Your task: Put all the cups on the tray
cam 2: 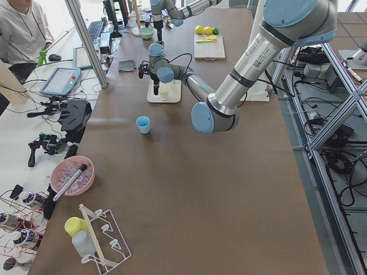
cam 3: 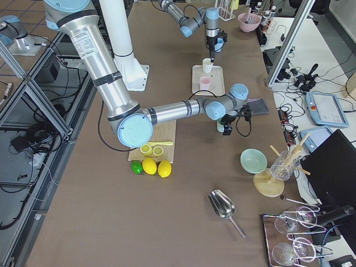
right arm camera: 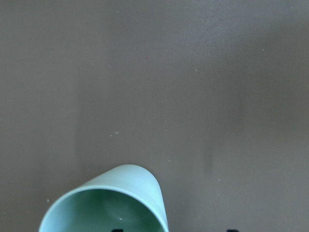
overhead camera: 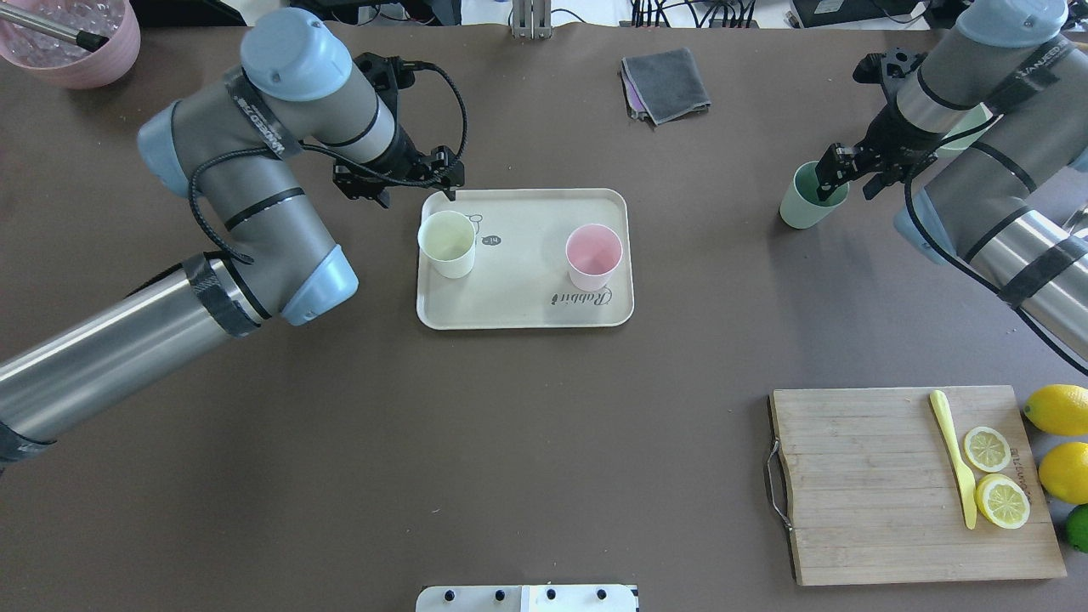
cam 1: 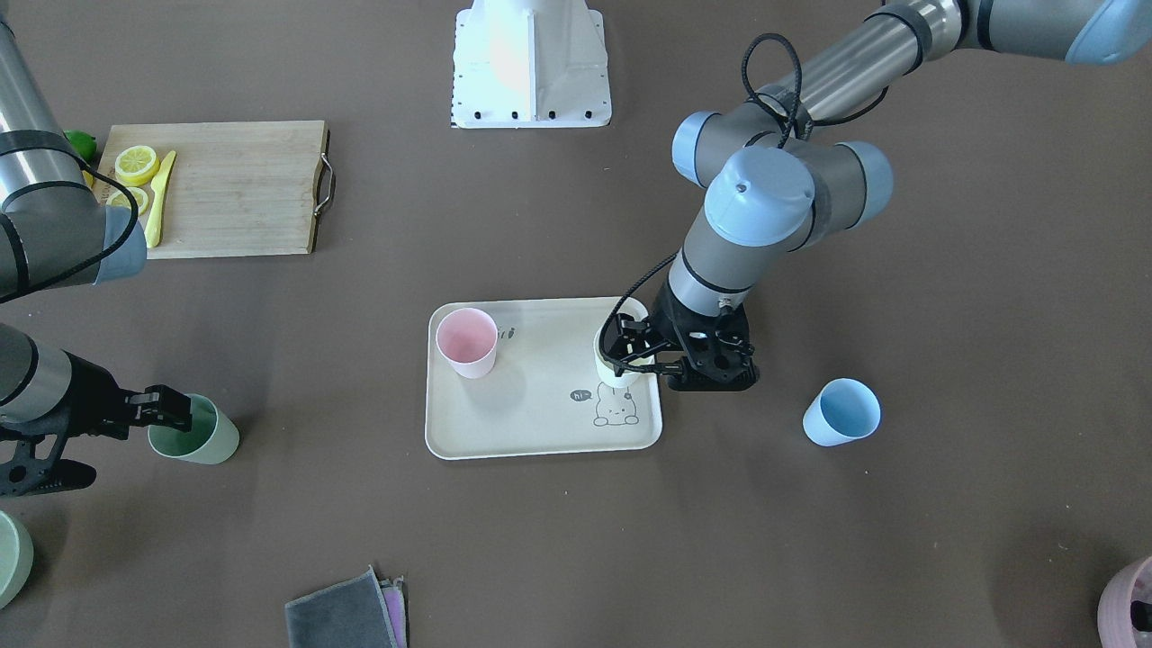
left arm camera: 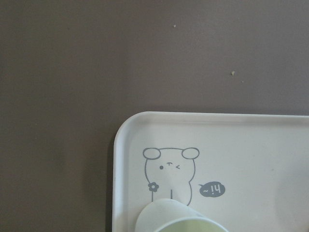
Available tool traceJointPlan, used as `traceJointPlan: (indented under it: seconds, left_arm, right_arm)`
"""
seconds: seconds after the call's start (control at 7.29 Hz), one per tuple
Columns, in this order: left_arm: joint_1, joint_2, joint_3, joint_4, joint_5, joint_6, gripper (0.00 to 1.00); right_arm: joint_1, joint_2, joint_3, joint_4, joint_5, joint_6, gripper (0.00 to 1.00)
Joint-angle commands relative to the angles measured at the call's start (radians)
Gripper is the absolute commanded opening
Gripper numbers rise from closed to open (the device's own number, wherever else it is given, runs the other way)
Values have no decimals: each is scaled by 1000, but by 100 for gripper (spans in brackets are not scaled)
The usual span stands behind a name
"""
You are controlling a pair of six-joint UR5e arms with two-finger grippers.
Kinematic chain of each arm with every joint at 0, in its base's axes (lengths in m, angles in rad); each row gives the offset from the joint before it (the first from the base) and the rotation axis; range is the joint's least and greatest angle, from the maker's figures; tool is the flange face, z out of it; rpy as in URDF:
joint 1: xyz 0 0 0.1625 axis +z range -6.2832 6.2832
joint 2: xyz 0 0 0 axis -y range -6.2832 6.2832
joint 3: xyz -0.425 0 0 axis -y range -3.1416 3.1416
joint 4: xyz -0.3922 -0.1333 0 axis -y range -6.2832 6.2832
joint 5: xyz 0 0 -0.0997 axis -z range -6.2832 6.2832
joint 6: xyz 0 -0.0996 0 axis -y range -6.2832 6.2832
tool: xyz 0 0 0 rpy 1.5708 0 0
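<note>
Standing alone on the counter, off to the robot's left of the tray, the blue cup is untouched. The left end effector hangs spread wide, holding nothing, over the cream cup, which sits on the tray beside the pink cup. The right end effector, parted, straddles the rim of the green cup on the counter: two placed, two left

On the overhead view's clock face, the tray sits at the middle of the table. On it the first cup stands at the 9 o'clock end and the second cup at the 3 o'clock end. Off the tray, the third cup stands at 3 o'clock and the fourth cup at 9 o'clock. The cutting board lies at 4 o'clock, the cloth at 1 o'clock and the bowl at 10 o'clock.
</note>
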Motion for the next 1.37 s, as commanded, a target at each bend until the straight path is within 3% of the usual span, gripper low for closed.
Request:
traceJointPlan:
  seconds: [0.0,0.27,0.69,0.96,1.1,1.23]
  left_arm:
    - [-166,116,-25,7,-99,248,97]
    - [-282,197,-15,13,-130,446,97]
    - [-266,207,34,17,-122,458,97]
    - [-203,208,41,13,-119,450,95]
    - [-186,222,50,5,-118,452,84]
    - [-181,234,58,2,-118,461,58]
  right_arm:
    - [-16,10,21,-7,5,10,0]
    - [-19,74,43,-17,46,88,0]
    - [-112,226,32,-16,39,335,0]
    - [-169,260,29,-10,-19,391,0]
    - [-195,267,29,-8,-26,397,0]
    - [-214,279,29,-7,-44,421,0]
